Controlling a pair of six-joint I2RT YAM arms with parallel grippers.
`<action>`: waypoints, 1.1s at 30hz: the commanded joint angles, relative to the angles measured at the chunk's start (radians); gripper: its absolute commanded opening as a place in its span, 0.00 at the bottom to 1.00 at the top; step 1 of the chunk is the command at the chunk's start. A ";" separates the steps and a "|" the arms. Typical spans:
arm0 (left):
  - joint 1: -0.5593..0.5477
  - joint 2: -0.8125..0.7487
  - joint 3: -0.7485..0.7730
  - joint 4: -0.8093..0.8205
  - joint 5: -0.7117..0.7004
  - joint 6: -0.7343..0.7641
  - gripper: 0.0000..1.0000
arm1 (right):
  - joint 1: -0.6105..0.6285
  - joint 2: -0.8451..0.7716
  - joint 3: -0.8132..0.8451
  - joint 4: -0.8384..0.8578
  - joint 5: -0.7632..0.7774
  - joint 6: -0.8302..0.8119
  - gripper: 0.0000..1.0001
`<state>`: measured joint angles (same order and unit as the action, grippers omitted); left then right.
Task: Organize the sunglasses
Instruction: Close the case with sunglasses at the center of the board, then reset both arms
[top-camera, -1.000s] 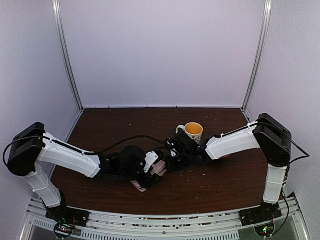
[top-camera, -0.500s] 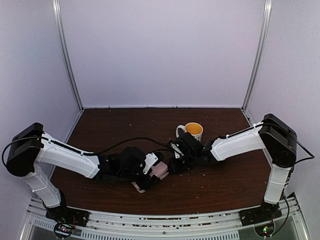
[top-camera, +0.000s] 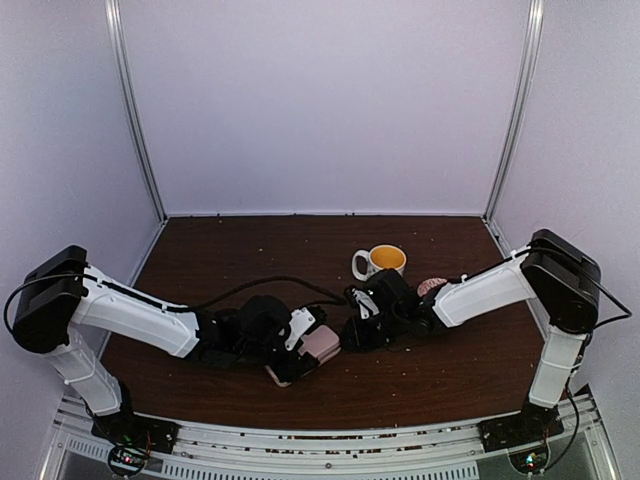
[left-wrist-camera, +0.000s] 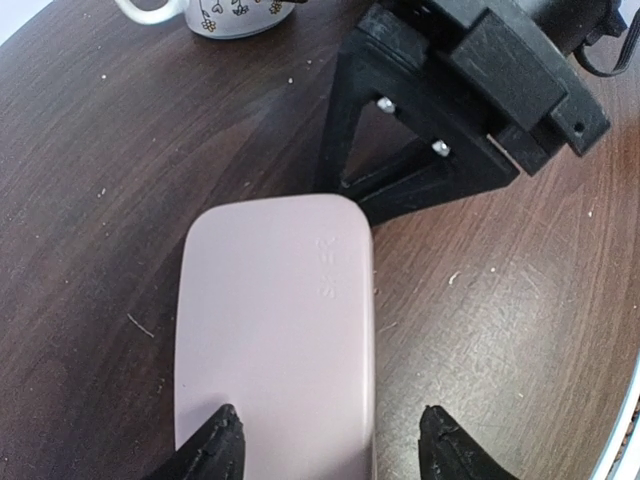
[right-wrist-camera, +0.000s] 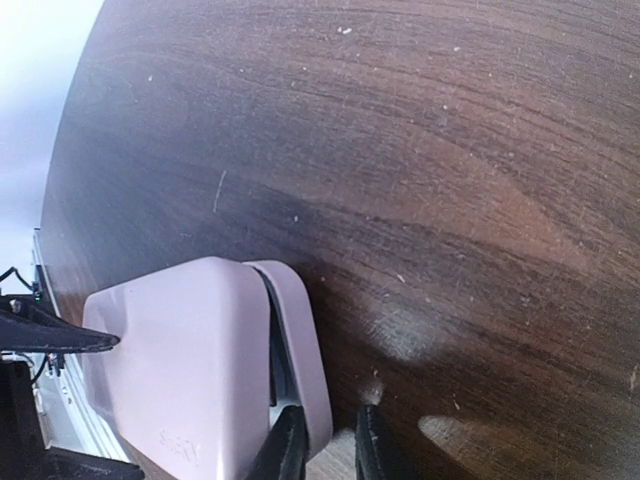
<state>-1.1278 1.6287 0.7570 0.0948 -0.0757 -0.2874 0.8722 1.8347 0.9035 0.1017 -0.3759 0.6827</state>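
— Starting from the left of the overhead frame: see the left gripper (left-wrist-camera: 330, 445)?
— Yes. Sits low over the dark brown wooden table (top-camera: 250, 250), lower centre. Stands open, straddling the near end of a pale pink oblong hard case (left-wrist-camera: 275, 330): rests one finger against its edge, leaves a strip of bare wood beside the other.
— And the case itself?
— Rests on the wood between the two claws. Seen from the right wrist, shows a dark slit between lid and base, so looks not fully shut.
— Any sign of the thin reddish-pink wire-frame sunglasses?
— Cannot make them out in any view; cannot say where.
— Moving right?
— Comes to the right gripper (right-wrist-camera: 328, 445), at the case's far end. Holds its fingertips a narrow slit apart with nothing between, one tip just beside the case's rounded corner.
— Further right?
— Finds a white ceramic mug with a yellow inside (top-camera: 385, 262), up and right of the case in the overhead frame, apart from both claws.
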 joint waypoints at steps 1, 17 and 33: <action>-0.006 0.019 -0.016 -0.055 -0.007 -0.010 0.61 | -0.027 -0.056 -0.034 0.111 -0.052 0.040 0.19; -0.006 -0.007 -0.015 -0.088 -0.041 -0.004 0.61 | -0.059 -0.140 -0.108 0.088 -0.052 0.015 0.30; -0.018 0.069 0.036 -0.138 -0.048 -0.006 0.63 | -0.056 -0.192 -0.144 -0.023 0.061 -0.073 0.37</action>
<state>-1.1309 1.6226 0.7654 -0.0044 -0.1600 -0.2859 0.8181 1.6264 0.7773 0.0704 -0.3359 0.6228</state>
